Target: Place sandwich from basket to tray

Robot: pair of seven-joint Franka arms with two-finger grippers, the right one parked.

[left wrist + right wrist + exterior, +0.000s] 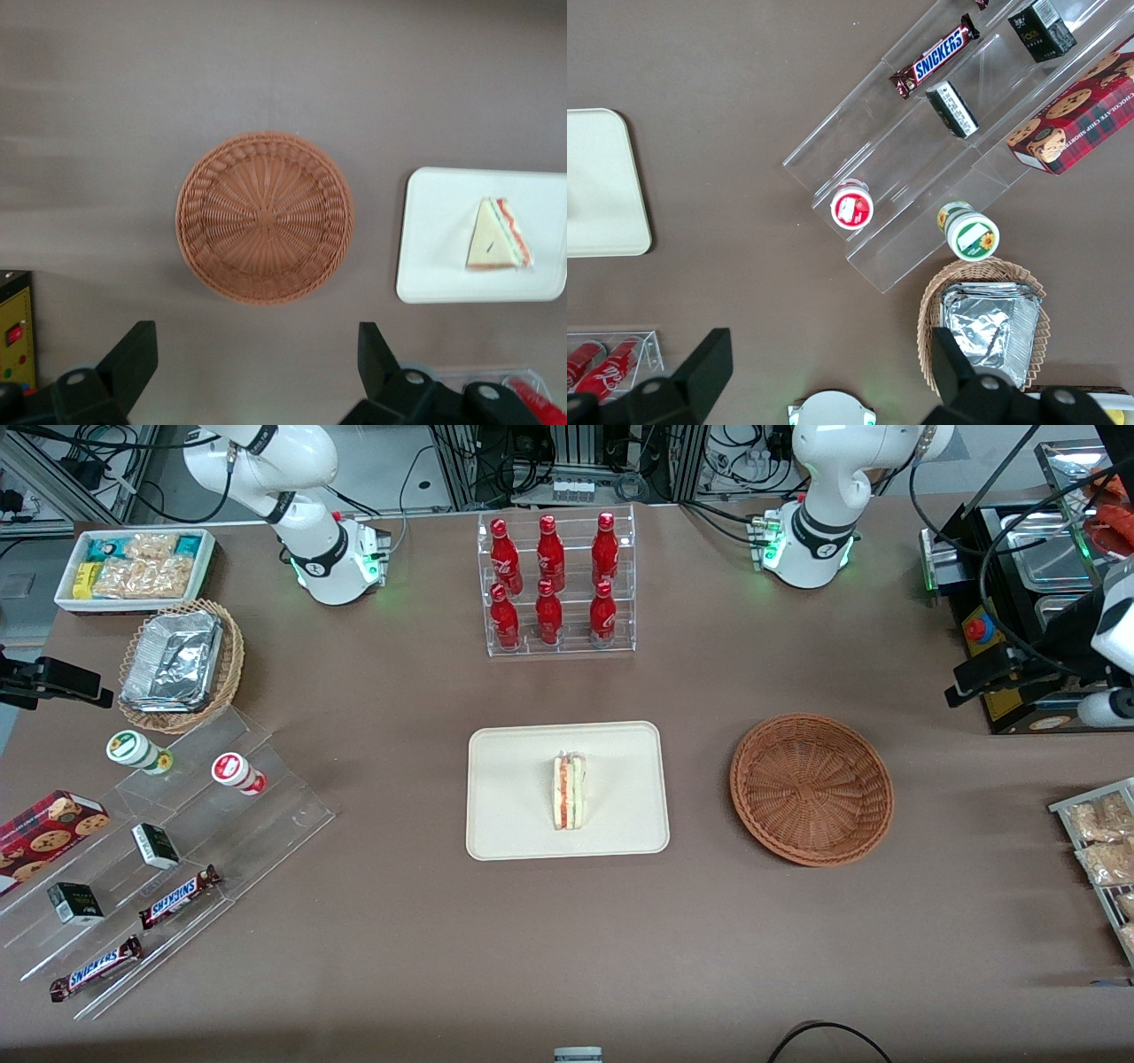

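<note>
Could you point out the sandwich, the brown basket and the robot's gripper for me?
sandwich (568,791), front view, on its layered filling edge, on the tray.
basket (811,788), front view, on its bare woven bottom.
gripper (257,359), left wrist view, midway between its open fingertips, above the table beside the basket.

Six red bottles (553,584) stand in a clear tiered rack (560,642). Toward the parked arm's end, a light wicker basket (223,677) holds foil containers (173,660) — nearer the front camera, clear steps (266,815) carry Snickers bars (179,895) (two), small cartons and two cups.
</note>
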